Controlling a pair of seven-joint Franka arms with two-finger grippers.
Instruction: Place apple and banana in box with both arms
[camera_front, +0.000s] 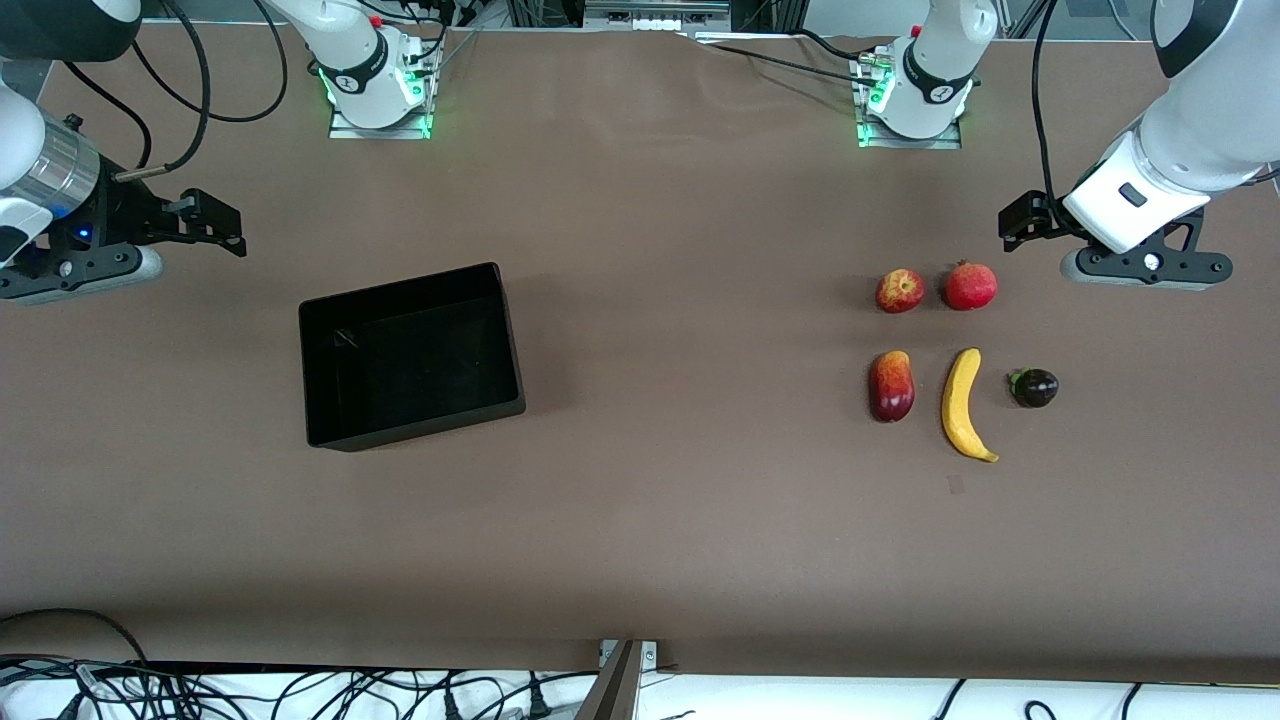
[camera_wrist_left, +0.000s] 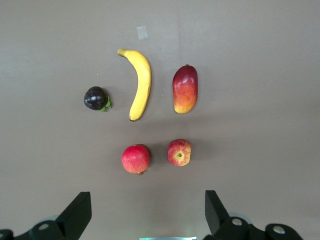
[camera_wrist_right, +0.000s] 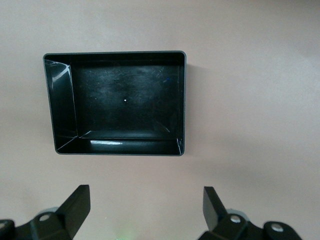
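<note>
The apple (camera_front: 899, 291) lies on the brown table beside a round red crowned fruit. The banana (camera_front: 964, 403) lies nearer to the front camera, between a mango-like fruit and a dark fruit. Both also show in the left wrist view, the apple (camera_wrist_left: 179, 152) and the banana (camera_wrist_left: 140, 83). The black box (camera_front: 415, 360) stands empty toward the right arm's end and shows in the right wrist view (camera_wrist_right: 182, 100). My left gripper (camera_front: 1025, 222) is open and empty above the table beside the fruits (camera_wrist_left: 147, 215). My right gripper (camera_front: 215, 225) is open and empty above the table beside the box (camera_wrist_right: 145, 212).
The red crowned fruit (camera_front: 970, 286) sits next to the apple. A red-yellow mango-like fruit (camera_front: 892, 385) and a small dark purple fruit (camera_front: 1034, 387) flank the banana. A small tape patch (camera_front: 956, 485) lies near the banana's tip. Cables run along the table's front edge.
</note>
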